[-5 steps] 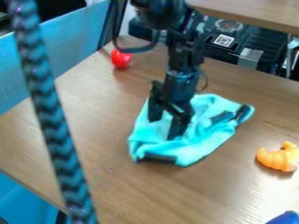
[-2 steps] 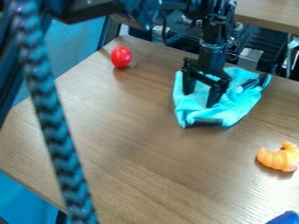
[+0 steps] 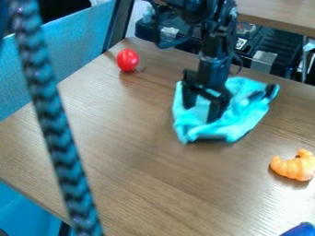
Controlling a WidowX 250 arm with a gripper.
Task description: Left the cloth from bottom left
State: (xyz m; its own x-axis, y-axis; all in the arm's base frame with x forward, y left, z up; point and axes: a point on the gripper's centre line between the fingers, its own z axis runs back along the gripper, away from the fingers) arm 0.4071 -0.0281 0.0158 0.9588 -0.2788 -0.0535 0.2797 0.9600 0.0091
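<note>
Brown table (image 3: 123, 161) holds the cloth (image 3: 246, 120), crumpled right of centre, its long axis slanting from lower left to upper right. Over its left part hangs the gripper (image 3: 200, 113), fingers spread apart; the lower-left corner lies just below them, probably the place to pinch. Farther out sit a red toy (image 3: 127, 60) and an orange toy (image 3: 294, 167).

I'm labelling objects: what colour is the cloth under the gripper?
The cloth is turquoise, as the camera view shows.

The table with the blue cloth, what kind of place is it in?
Probably a robot lab: a robot arm hangs over the cloth, and there's black equipment behind the table.
</note>
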